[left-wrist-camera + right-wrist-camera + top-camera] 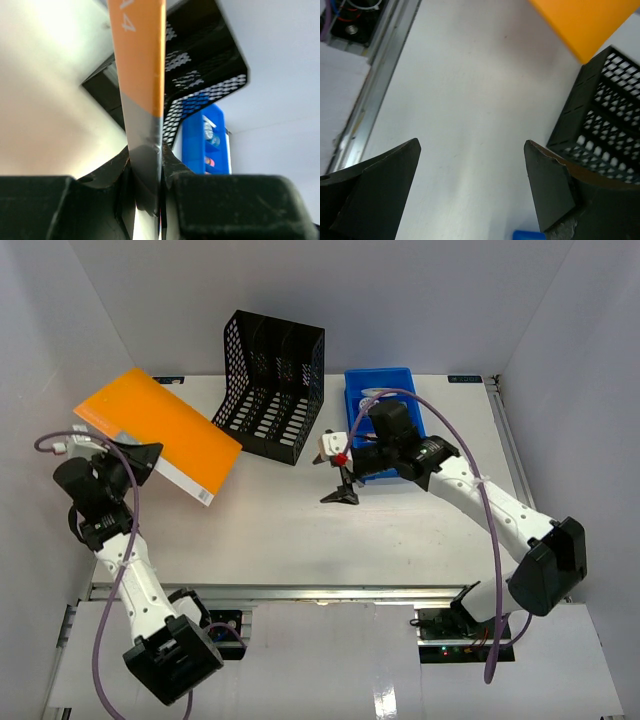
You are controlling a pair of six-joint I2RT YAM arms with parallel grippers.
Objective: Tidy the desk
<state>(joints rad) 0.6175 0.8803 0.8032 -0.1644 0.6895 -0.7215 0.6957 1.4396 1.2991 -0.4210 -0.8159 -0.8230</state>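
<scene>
The desk is a broad white tabletop with metal rails. My left gripper is shut on the lower edge of a flat orange folder, which hangs tilted above the desk's far left. In the left wrist view the folder's thin edge rises straight from between the left gripper's closed jaws. My right gripper hovers at mid-desk, just left of the blue tray. In the right wrist view the right gripper is open wide over bare desk, nothing between its fingers.
A black mesh file rack stands at the back centre, between the folder and the blue compartment tray, which holds small items. The rack lies just left of my right fingers. White walls enclose the left, back and right.
</scene>
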